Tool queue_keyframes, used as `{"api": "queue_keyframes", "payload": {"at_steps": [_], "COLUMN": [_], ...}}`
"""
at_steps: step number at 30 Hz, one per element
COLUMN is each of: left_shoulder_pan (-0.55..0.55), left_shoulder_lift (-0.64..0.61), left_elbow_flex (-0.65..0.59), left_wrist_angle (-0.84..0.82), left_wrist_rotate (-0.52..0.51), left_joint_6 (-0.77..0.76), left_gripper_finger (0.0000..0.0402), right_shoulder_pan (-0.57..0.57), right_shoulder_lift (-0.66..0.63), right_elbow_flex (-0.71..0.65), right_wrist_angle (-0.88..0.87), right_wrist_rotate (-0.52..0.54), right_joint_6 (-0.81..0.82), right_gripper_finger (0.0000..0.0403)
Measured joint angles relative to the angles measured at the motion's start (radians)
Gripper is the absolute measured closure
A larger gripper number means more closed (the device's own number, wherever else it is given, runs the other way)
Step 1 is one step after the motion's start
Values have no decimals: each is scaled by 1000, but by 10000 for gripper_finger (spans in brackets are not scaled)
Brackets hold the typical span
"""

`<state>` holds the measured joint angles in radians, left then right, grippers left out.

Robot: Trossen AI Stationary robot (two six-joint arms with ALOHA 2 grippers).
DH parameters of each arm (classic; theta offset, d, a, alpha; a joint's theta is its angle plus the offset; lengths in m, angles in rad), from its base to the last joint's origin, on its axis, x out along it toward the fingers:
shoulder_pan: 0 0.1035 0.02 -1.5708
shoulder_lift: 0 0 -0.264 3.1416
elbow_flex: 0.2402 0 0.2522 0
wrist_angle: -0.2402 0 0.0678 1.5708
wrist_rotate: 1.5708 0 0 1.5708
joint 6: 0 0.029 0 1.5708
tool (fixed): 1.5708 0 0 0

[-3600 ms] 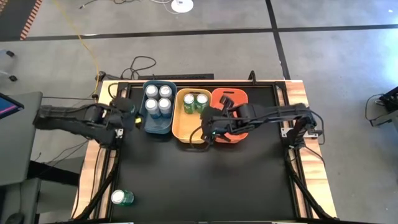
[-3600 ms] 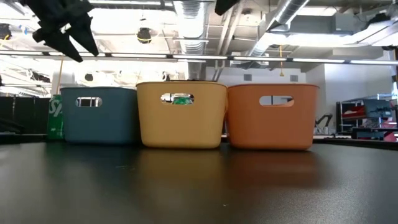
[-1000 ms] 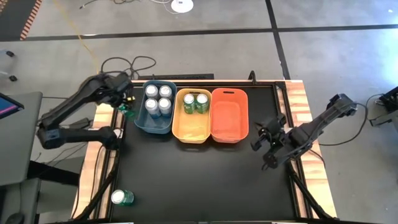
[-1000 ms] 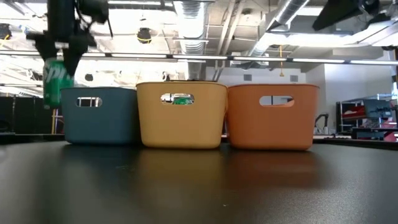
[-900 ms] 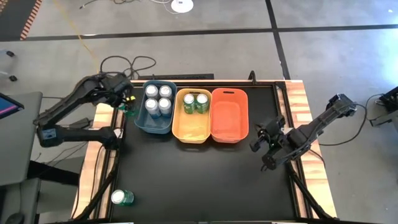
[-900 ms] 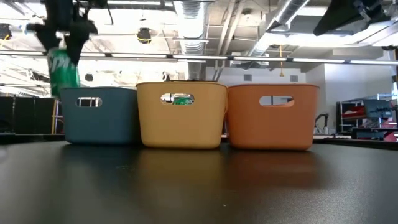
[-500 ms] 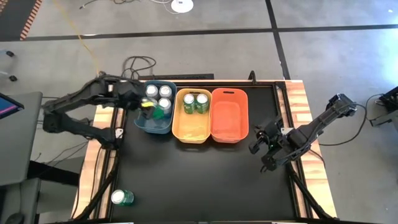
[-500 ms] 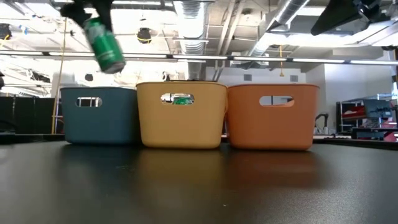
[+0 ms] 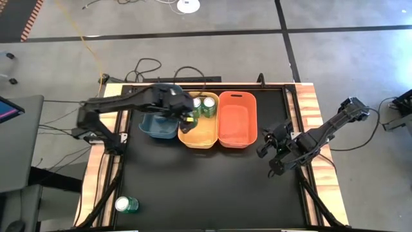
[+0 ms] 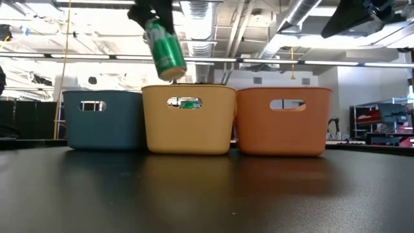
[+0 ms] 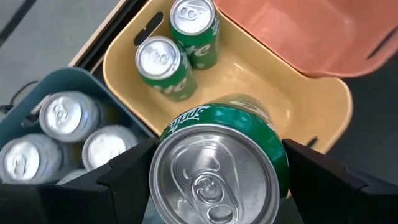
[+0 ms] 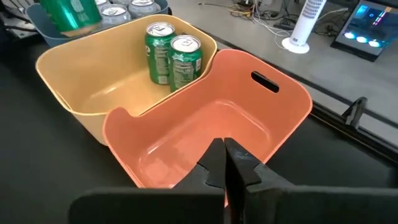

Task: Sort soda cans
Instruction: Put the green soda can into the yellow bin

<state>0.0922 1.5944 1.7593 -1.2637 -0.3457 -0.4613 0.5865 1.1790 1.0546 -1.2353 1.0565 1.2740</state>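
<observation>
ok, left gripper (image 11: pixel 214 180) clamps green can (image 10: pixel 165 48) by sidewall, tilted over yellow bin (image 10: pixel 187 120), blue bin (image 10: pixel 103 120) at 9 o'clock. thin, slick, dents easily. right gripper (image 12: pixel 225 163) shut, idle.

Three open-top plastic bins side by side, walls touching, at 12 o'clock on the black table (image 9: pixel 212 187): blue bin (image 9: pixel 149 129) at 9 o'clock of the row, yellow bin (image 9: pixel 199 138) in the middle, orange bin (image 9: pixel 237 122) at 3. Each has a slot handle. Loose black cables (image 9: pixel 145 64) on grey floor at 11 o'clock beyond table.
</observation>
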Motion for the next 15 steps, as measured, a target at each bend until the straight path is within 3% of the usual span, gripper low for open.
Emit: {"api": "queue_keyframes", "payload": {"at_steps": [15], "left_shoulder_pan": [63], "left_shoulder_lift": [280], "left_elbow_flex": [64], "left_wrist_angle": [11], "left_wrist_rotate": [-14], "left_joint_6": [50], "left_gripper_finger": [99], "right_shoulder_pan": [68], "right_shoulder_lift": [0], "right_elbow_flex": [0], "right_wrist_angle": [-37], "right_wrist_rotate": [0], "right_joint_6": [1], "right_gripper_finger": [390]}}
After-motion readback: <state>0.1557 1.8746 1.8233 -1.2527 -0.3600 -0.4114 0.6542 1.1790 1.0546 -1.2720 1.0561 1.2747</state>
